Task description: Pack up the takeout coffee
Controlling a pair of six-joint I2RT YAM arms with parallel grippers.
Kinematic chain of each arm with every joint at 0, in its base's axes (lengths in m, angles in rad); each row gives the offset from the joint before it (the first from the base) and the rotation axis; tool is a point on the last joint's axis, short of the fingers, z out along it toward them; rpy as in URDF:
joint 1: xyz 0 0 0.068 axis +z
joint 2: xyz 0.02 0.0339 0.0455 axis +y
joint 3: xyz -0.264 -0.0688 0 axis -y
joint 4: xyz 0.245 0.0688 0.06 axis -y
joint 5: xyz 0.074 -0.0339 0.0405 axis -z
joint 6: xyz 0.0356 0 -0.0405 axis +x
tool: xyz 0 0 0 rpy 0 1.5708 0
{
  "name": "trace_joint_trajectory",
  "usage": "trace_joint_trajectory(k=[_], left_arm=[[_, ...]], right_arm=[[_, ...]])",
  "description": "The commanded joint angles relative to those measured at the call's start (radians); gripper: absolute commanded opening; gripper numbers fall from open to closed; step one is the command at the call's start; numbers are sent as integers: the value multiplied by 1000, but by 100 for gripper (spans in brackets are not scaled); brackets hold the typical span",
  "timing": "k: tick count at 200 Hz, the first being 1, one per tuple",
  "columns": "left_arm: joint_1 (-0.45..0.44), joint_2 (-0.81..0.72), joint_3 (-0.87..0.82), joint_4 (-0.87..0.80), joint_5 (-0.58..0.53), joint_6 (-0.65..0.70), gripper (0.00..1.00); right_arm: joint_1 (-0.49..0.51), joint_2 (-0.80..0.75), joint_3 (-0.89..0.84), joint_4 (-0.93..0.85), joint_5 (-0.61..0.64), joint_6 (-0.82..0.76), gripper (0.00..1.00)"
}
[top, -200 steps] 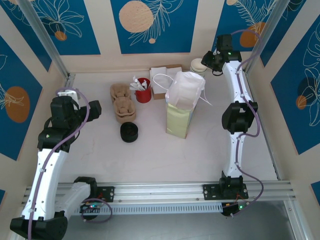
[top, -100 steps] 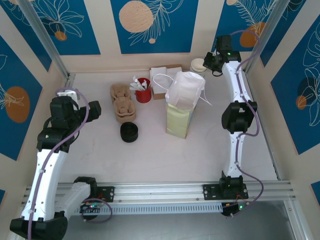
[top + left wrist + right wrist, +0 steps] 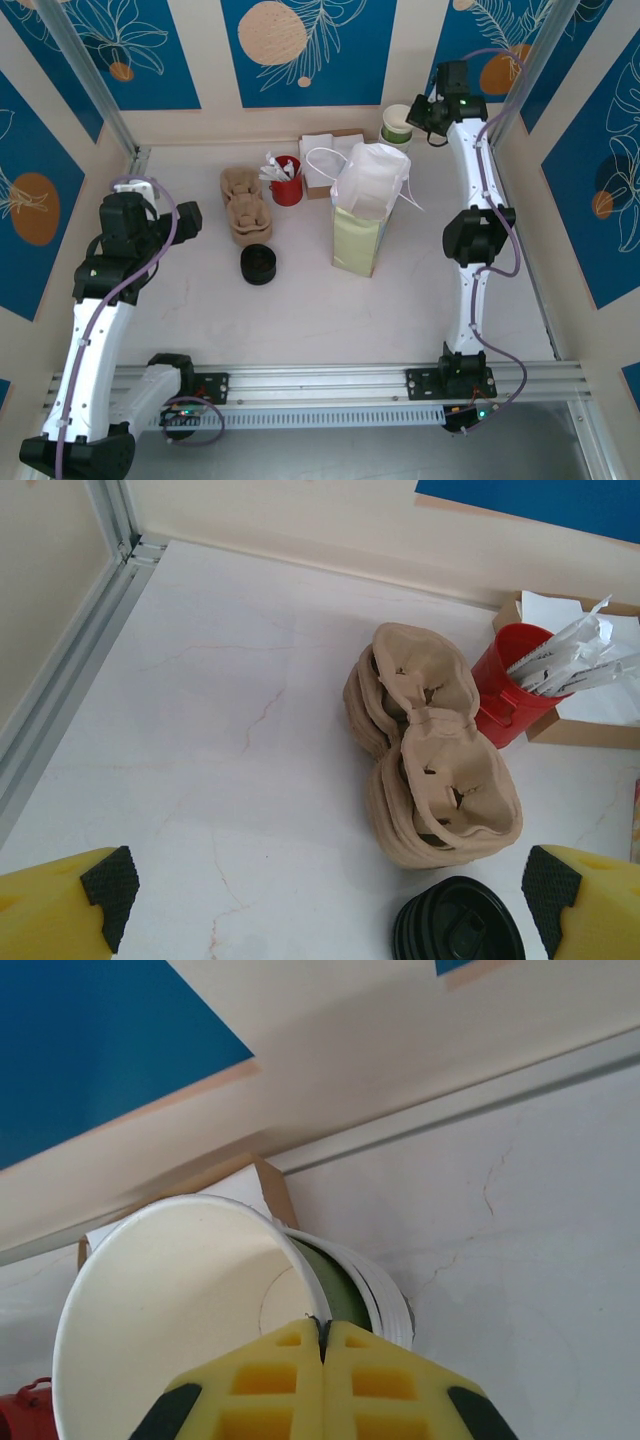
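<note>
Blue panels with orange discs wall in the pale marbled counter (image 3: pixel 300 300), and the action sits at its far right corner. Here the right gripper (image 3: pixel 322 1325) is closed tight, pinching one wall of the rim of a pale paper cup with a green lower band (image 3: pixel 180 1300). This is the task's coffee cup, lidless and, as far as its inside shows, empty. From above, the cup (image 3: pixel 397 122) hangs tilted at the gripper (image 3: pixel 415 118), over the nested stack of matching cups (image 3: pixel 385 1300). Whether its base is free of that stack I cannot tell.

The left gripper (image 3: pixel 325 890) hovers spread wide and holding nothing, near the stack of brown pulp cup carriers (image 3: pixel 430 750), the red tub of white sachets (image 3: pixel 510 685) and the squat stack of black plastic lids (image 3: pixel 458 925).

The risks, as I judge them:
- A one-sided pinch on thin paper may crease the rim, so a lid would seat badly.
- The cup could swing or slip in so narrow a hold.
- A second cup might cling and come along, then drop.
- The tall pale yellow paper bag with a white lining (image 3: pixel 358 240) stands unsupported, so a nudge at its mouth or handles could topple it.
</note>
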Motion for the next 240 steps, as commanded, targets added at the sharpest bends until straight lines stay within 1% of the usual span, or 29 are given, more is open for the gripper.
trace_joint_trajectory(k=[1, 46, 86, 123, 141, 200, 219, 240], left_arm=[[-8, -8, 48, -23, -1, 3, 100], [-8, -2, 86, -34, 13, 4, 100], [-8, 0, 114, -43, 39, 10, 100], [-7, -2, 139, -58, 95, 13, 100], [-7, -5, 146, -65, 123, 9, 100], [-8, -28, 118, -76, 242, -17, 99], [-11, -39, 68, -56, 258, -33, 100], [-24, -46, -19, -9, 271, -62, 98]], right_arm=[[10, -37, 65, -26, 1, -25, 0], [12, -171, 68, -9, 13, -43, 0], [12, -290, 64, -39, 46, -70, 0], [2, -417, -1, -85, 81, -87, 0], [-8, -498, -80, -92, 97, -88, 0], [-79, -785, -443, -89, 113, -58, 0], [-108, -890, -596, -82, 113, -36, 0], [-152, -1029, -814, -56, 99, 7, 0]])
